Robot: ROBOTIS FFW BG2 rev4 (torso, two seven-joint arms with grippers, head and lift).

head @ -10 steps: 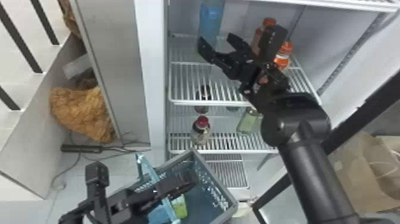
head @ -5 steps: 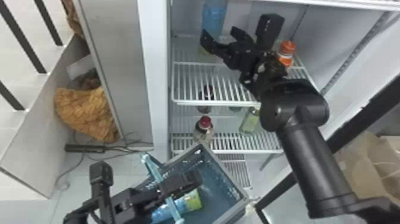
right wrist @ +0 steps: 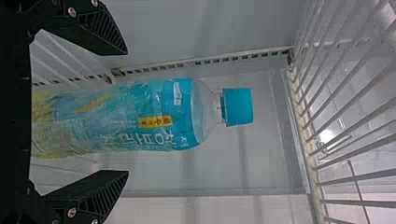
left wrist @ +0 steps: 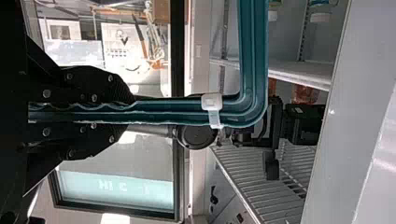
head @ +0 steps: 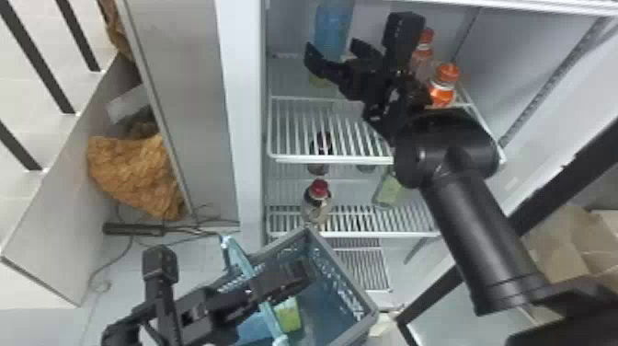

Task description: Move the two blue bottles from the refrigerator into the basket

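Right hand (head: 330, 44): released, fingers spread, likely to admit blue bottle 1 (right wrist: 140, 116), upright in refrigerator (head: 243, 115) just ahead.
Left hand (left wrist: 129, 113): clenched on handle (left wrist: 252, 56), presumably steadying basket (head: 348, 299); blue bottle 2 (head: 257, 327) inside, below.

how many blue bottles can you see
2: one blue bottle in the refrigerator, before the open right gripper; the other blue bottle in the basket. More may be hidden.

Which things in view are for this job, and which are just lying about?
Job:
- blue bottle on shelf
- blue bottle in basket
- basket
- refrigerator

Just there:
- orange-capped bottles
- red-capped bottle
- green-labelled bottle
- crumpled brown material
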